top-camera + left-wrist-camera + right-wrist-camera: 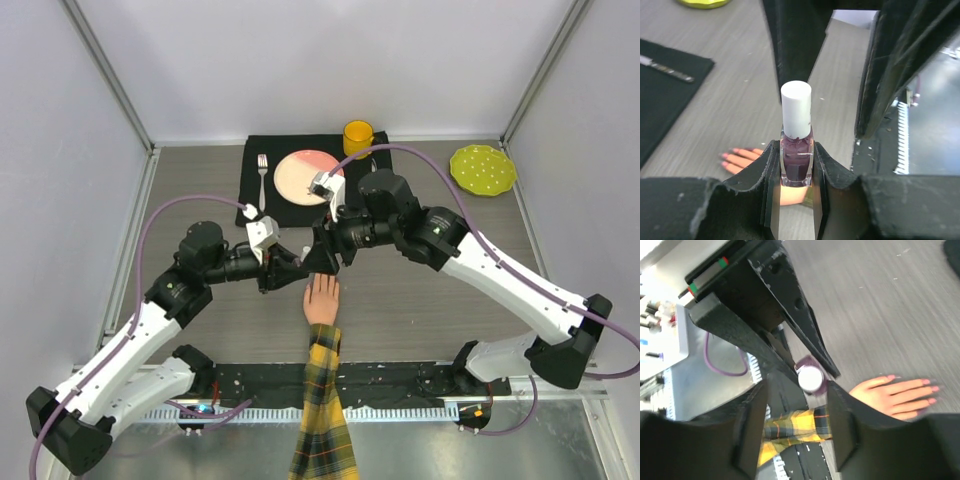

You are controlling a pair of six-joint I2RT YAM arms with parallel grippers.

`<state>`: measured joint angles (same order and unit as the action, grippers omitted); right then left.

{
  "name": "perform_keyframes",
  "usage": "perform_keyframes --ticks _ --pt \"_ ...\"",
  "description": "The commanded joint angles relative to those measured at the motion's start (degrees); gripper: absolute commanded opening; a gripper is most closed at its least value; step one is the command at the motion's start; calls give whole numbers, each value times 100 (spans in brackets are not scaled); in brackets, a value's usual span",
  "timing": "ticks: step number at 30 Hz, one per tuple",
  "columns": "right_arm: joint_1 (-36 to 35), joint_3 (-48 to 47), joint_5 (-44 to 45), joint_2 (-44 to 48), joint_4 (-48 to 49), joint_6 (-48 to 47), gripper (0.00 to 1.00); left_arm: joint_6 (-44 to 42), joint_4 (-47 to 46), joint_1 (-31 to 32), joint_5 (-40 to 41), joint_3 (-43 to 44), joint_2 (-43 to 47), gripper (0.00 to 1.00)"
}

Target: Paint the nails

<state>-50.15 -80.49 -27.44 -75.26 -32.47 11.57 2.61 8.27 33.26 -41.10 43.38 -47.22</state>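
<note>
From above, the tiny, rigid-looking nails (325, 279) tip the mannequin hand (322, 300) flat on the bench (420, 300). In the left wrist view, your left gripper's (796, 150) fingers clamp the probably slick, light polish bottle (796, 167). In the right wrist view, your right gripper's (797, 400) fingers stand apart near its white cap (809, 378), likely your hold

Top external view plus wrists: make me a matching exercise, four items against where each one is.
1 polish bottle
2 yellow cup
3 green plate
4 fork

A on the black mat, left of the pink plate
B far right, off the mat
C clamped in the left gripper
D on the mat's far edge, right of pink plate

Pairs: 1-C, 2-D, 3-B, 4-A
</note>
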Motion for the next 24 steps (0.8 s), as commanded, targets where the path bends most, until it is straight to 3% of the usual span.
perform_keyframes --ticks 1,5,9,14,17,21,24 --pt "5 -493 -666 -252 -268 -708 50 126 -414 -12 -688 206 -68 0" --pt "14 -635 -623 -366 -444 -814 45 134 -388 -12 -750 224 -77 0" --pt "5 -722 -604 -419 -515 -858 32 143 -388 -12 -759 224 -85 0" --pt "14 -793 -526 -445 -664 -938 28 152 -379 -12 -777 233 -94 0" --pt "14 -811 -490 -524 -682 -824 1 143 -379 -12 -645 242 -86 0" --pt "-3 -557 -491 -595 -375 -220 1 99 -379 -12 -49 198 37 0" --pt "-275 -100 70 -533 336 370 1 -59 -265 -12 733 197 64 0"
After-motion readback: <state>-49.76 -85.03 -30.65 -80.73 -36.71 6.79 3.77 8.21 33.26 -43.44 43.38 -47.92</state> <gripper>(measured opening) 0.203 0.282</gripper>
